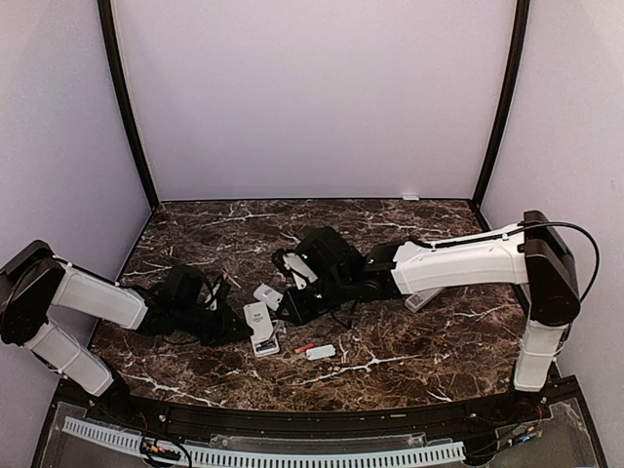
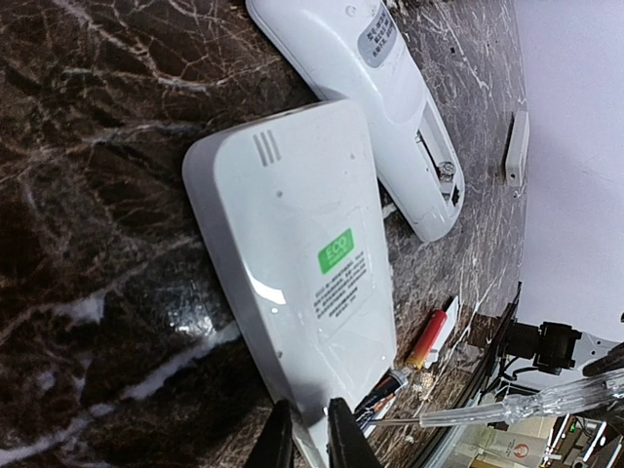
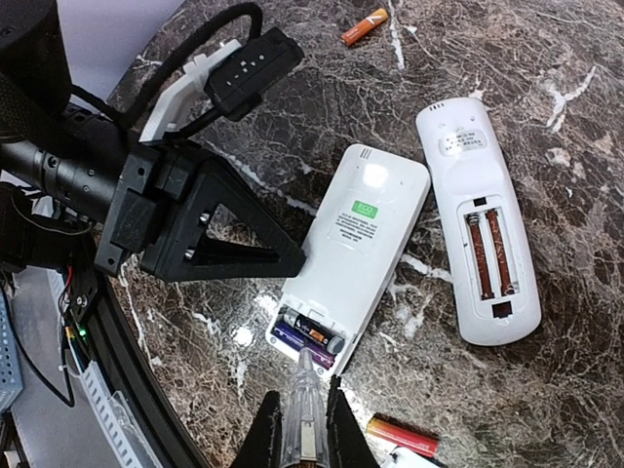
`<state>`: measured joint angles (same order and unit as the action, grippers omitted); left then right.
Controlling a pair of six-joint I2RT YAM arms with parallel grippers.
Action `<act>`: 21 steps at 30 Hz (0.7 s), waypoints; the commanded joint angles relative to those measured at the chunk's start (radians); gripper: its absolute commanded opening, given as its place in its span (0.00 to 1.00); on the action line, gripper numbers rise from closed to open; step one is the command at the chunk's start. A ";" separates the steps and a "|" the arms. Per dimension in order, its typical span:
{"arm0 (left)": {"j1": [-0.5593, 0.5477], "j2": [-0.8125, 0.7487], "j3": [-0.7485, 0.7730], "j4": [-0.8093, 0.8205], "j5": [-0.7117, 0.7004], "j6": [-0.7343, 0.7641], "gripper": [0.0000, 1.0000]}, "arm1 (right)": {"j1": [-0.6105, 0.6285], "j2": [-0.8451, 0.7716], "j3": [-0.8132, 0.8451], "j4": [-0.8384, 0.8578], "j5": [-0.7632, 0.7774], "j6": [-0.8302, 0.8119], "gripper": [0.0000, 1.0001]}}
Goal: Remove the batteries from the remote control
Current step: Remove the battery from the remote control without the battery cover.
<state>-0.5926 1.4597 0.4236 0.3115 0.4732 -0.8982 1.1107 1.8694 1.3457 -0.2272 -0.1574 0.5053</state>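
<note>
1. Top view: the green-label remote (image 1: 260,328) lies back up on the marble worktop (image 1: 409,341). The left jaws meet it from its left side, and the right jaws hang over its right side. A second remote (image 1: 268,293) pokes out just behind it, mostly hidden under the right arm. A loose red battery (image 1: 305,347) lies just right of it. A small white cover (image 1: 321,352) sits at that battery's far end.

2. Left wrist view: the left jaws are nearly together, pinching the rim of the green-label remote (image 2: 292,283) at its open end, with the fingertips (image 2: 280,439) on either side of the white edge. A dark battery (image 2: 383,392) shows in the open bay, with the tip of a clear pry tool (image 2: 507,402) at it. The loose red battery (image 2: 427,338) lies just past that end. The second remote (image 2: 375,93) lies along the far long side.

3. Right wrist view: the right jaws are pressed together on the clear pry tool (image 3: 304,419), whose tip is at the open bay of the green-label remote (image 3: 356,244). A purple battery (image 3: 291,336) and the dark battery (image 3: 317,333) sit in that bay. The loose red battery (image 3: 402,436) is near the bay end. An orange battery (image 3: 364,26) lies well beyond the opposite end. The second remote (image 3: 478,229) lies alongside with its cover off. Whether the reddish strips in its bay are batteries cannot be told.
</note>
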 commanded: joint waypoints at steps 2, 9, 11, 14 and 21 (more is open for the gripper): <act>0.004 -0.001 0.011 0.002 0.007 0.011 0.14 | 0.022 0.030 0.032 -0.047 0.083 -0.019 0.00; 0.004 0.001 0.012 0.003 0.009 0.012 0.13 | 0.039 0.045 0.022 -0.019 0.153 -0.022 0.00; 0.004 0.001 0.013 0.003 0.010 0.012 0.13 | 0.044 0.040 -0.002 0.017 0.182 -0.013 0.00; 0.004 0.003 0.013 0.003 0.013 0.013 0.13 | 0.056 0.026 -0.047 0.085 0.220 0.005 0.00; 0.004 0.008 0.017 0.006 0.019 0.012 0.12 | 0.111 -0.043 -0.175 0.299 0.338 -0.001 0.00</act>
<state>-0.5926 1.4612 0.4240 0.3134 0.4759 -0.8978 1.1889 1.8534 1.2476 -0.0475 0.0635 0.5137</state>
